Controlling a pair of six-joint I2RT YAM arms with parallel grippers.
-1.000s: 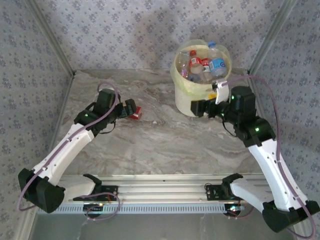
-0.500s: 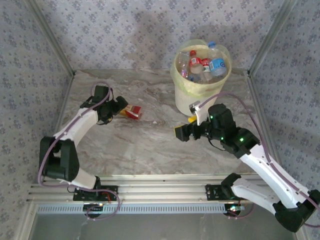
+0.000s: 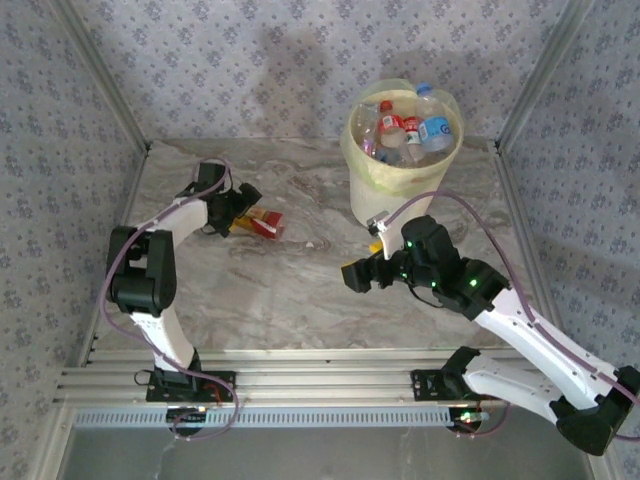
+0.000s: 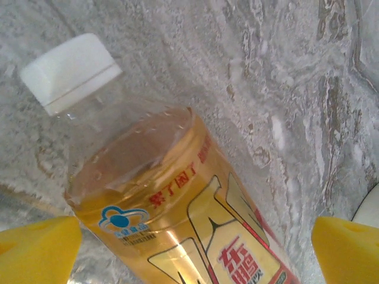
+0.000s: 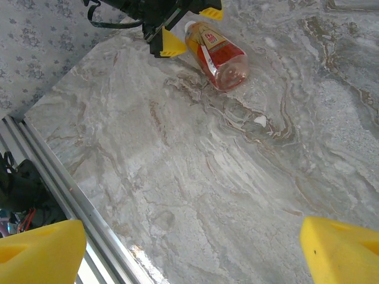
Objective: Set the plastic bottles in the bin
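We record one bottle (image 3: 265,224) lying on the desk (image 3: 290,300), its labelled middle between the pads of our released left hand (image 3: 240,208), our right hand (image 3: 352,276) released and empty mid-desk, other bottles (image 3: 405,128) inside the bin (image 3: 385,195).

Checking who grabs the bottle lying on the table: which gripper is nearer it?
Left. The left gripper is at the bottle, its open fingers either side of it. The right gripper hangs open mid-table, in front of the bin, well apart from it.

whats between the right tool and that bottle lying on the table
Mostly bare marble table, plus a small white speck near the bottle. The right wrist view shows this stretch, looking out from the right tool.
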